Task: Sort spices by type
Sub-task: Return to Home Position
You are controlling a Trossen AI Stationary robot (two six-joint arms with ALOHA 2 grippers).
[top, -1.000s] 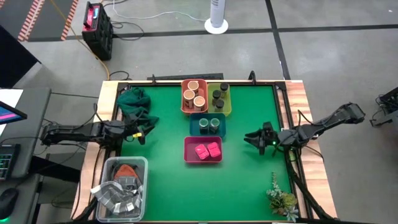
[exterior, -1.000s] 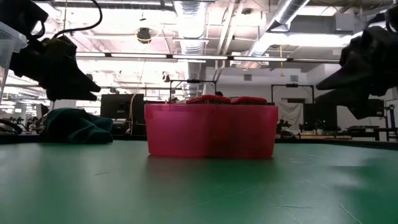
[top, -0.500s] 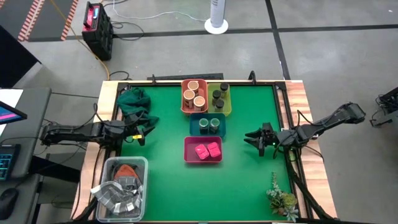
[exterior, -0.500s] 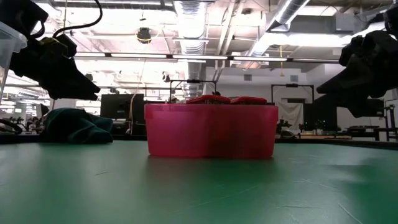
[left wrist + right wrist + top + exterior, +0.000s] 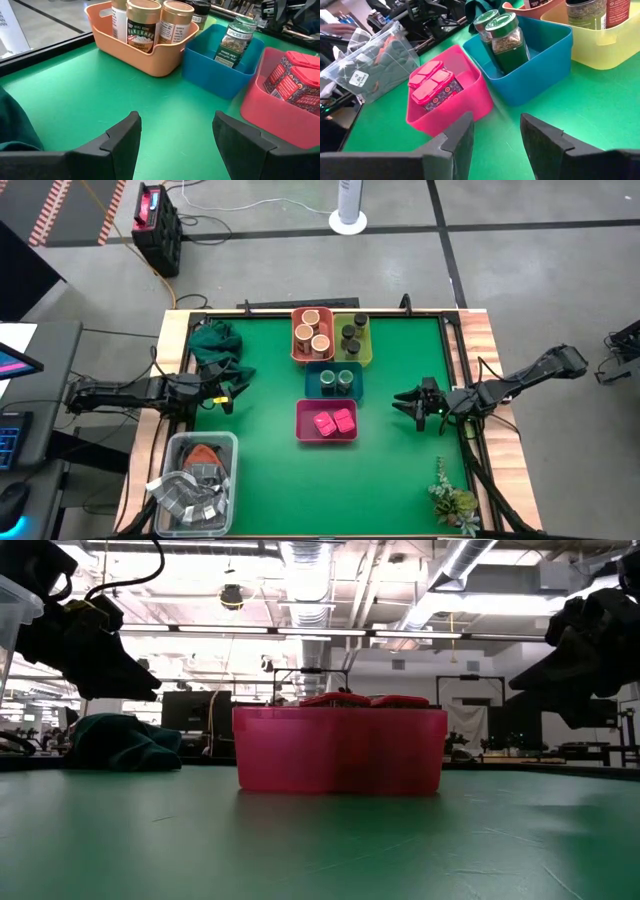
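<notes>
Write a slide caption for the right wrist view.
Open right gripper faces a pink plastic tray holding two pink-lidded tins and a blue plastic tray holding two green-lidded glass jars.

Pink blocks [image 5: 334, 421], green-lidded jars [image 5: 337, 379], tan-topped jars [image 5: 312, 333], green table [image 5: 270, 470]

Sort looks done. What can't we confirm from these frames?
Low view: pink bin blocks every other bin; only red can lids clear its rim.
Right wrist view: top edge cuts off the dark jars in the yellow bin.
Left wrist view: orange bin hides most of them.
High view: tan-topped jars show lids and part of their sides, labels unreadable.
</notes>
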